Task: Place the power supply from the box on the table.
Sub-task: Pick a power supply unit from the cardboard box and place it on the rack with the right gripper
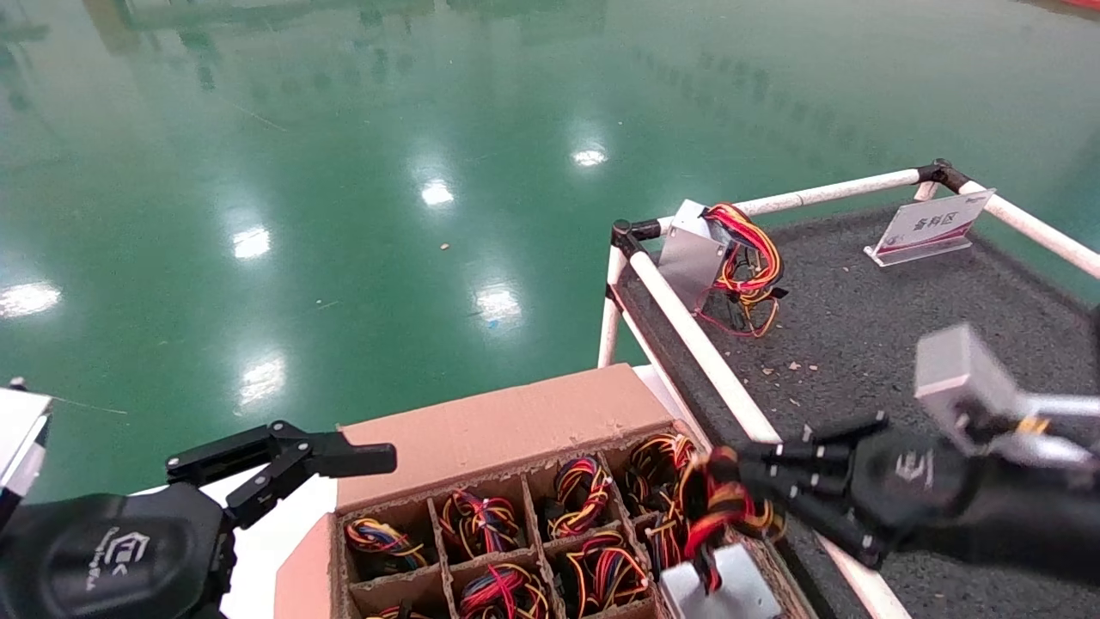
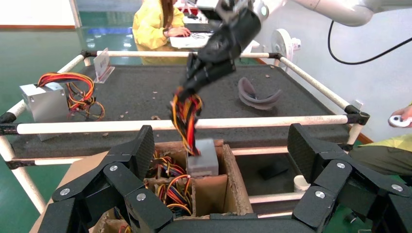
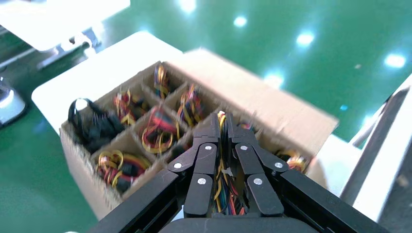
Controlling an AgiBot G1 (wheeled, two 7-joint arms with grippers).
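While the right gripper (image 1: 730, 490) jaws clamp one power supply's (image 2: 202, 159) wires, left gripper (image 1: 344, 456) jaws gape — a second supply (image 1: 692, 254) on the table (image 1: 859, 344)

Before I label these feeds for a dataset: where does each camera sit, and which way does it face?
Head view: on the robot's head, looking down at the box and table; both claws show, left claw open, right claw clamping wires.
Left wrist view: on the left arm, facing across the box to the table; its own open fingers show.
Right wrist view: on the right arm, looking down into the box; its fingers pinch wires.
Shared: all show the power supply being lifted.
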